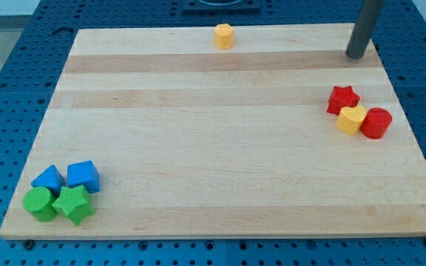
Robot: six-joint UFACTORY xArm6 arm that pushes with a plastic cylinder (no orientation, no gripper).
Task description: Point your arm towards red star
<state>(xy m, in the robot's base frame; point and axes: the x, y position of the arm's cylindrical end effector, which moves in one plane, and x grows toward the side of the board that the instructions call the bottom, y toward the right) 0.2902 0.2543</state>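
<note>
Camera view. A pale wooden worktop [220,148] with lengthwise grain rests on a blue perforated base [21,44]. The small red star-shaped block [342,98] lies flat near the view's right edge, slightly above mid-height. Its colour is a uniform glossy red; several short blunt arms radiate about evenly, so no long axis or single pointing direction can be told. It touches a yellow heart-like block [351,119] just below it on the right, which in turn touches a red cylinder block [376,123].

The tool is a plain dark rod with no jaws to open or close; it holds nothing. My tip [356,55] stands on the worktop near the view's top right corner, above the red star-shaped block and apart from it.

A yellow hexagonal block [224,35] sits alone at the view's top centre. At the bottom left cluster a blue triangular block [48,179], a blue cube-like block [83,176], a green cylinder block [39,203] and a green star-shaped block [73,204]. No writing or label is legible.
</note>
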